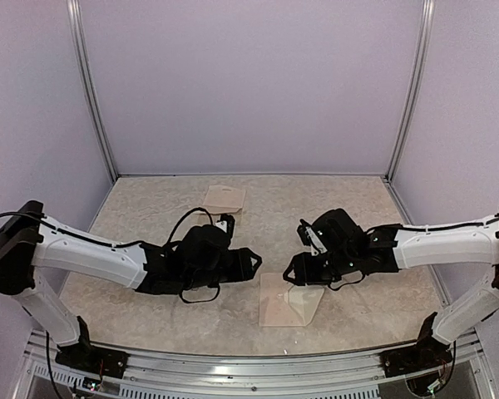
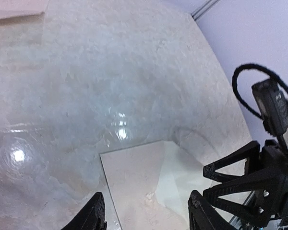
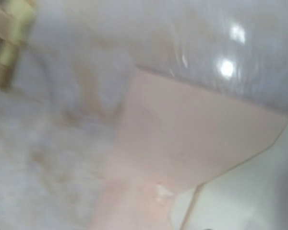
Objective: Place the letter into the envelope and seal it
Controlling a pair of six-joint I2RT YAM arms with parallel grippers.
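Envelope (image 3: 192, 143) fills the right wrist view, lying flat on the table (image 1: 358, 199) at about 6 o'clock near the front edge, its flap open toward 3 o'clock. Right gripper (image 1: 298, 251) hovers just at the envelope's 12 o'clock with fingers apart and empty, and the left gripper (image 2: 146, 218) sits at its 10 o'clock, fingers likewise apart with nothing between them. Well off at the envelope's 11 o'clock, a pale sheet (image 1: 224, 198) lies near the back wall.
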